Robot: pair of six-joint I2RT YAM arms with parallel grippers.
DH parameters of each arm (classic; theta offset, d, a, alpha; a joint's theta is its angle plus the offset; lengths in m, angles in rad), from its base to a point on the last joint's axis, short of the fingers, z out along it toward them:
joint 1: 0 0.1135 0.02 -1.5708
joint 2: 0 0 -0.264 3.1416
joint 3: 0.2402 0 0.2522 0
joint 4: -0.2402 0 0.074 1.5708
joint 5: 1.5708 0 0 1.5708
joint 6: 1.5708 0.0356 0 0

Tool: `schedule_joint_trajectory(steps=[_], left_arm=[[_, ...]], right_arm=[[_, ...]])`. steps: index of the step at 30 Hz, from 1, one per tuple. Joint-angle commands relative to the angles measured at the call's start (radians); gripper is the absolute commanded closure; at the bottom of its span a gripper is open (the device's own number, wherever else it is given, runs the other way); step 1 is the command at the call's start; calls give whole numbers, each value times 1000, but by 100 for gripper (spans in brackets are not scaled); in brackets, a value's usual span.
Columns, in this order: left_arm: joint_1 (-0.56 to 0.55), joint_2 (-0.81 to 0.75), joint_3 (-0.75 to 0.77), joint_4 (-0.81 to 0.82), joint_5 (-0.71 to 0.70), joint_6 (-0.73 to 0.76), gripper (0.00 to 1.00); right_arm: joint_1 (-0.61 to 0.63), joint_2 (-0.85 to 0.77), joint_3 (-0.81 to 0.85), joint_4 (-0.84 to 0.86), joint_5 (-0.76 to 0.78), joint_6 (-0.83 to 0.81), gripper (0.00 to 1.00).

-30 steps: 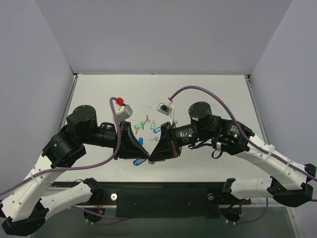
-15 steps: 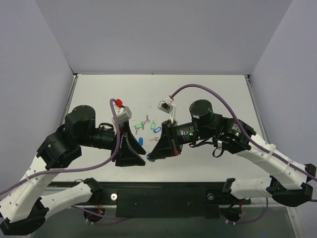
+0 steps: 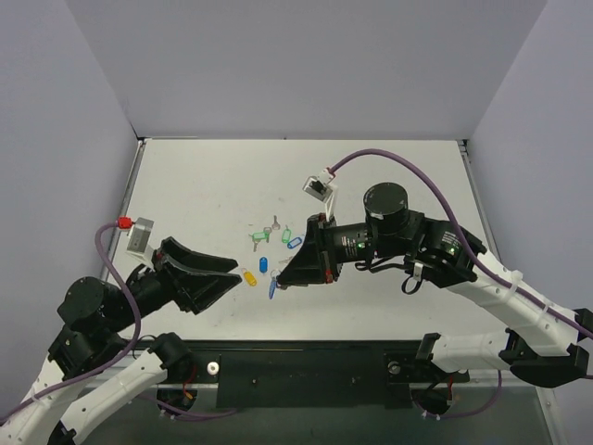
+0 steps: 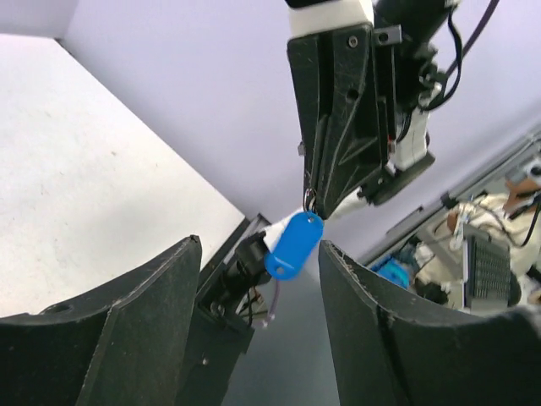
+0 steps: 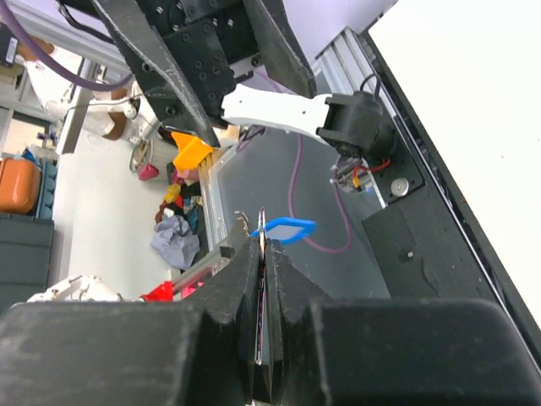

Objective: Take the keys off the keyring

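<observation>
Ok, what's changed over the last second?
The left gripper drew back from the right gripper toward the near-left and is open, holding nothing. The right gripper stays shut on the keyring, which dangles below it. The green tags on the table have not moved.

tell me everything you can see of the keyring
The keyring is a light-blue oval plastic tag with a white label window, hung from a tiny metal ring. The right pincer is shut on a key on the ring, so the tag dangles tilted in mid-air, touching nothing else. The key is silver and shows edge-on between the fingertips.
</observation>
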Motion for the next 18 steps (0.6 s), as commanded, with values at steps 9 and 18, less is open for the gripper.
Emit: schedule_joint_trajectory(steps=[9,18], left_arm=[[-2,-59,-98,289,-235,-126,38],[-5,-27,-190,377,-251,-146,39]], right_arm=[[7,-121,-158,269,212,95,100],[-4,-132,-201,299,247,81,100]])
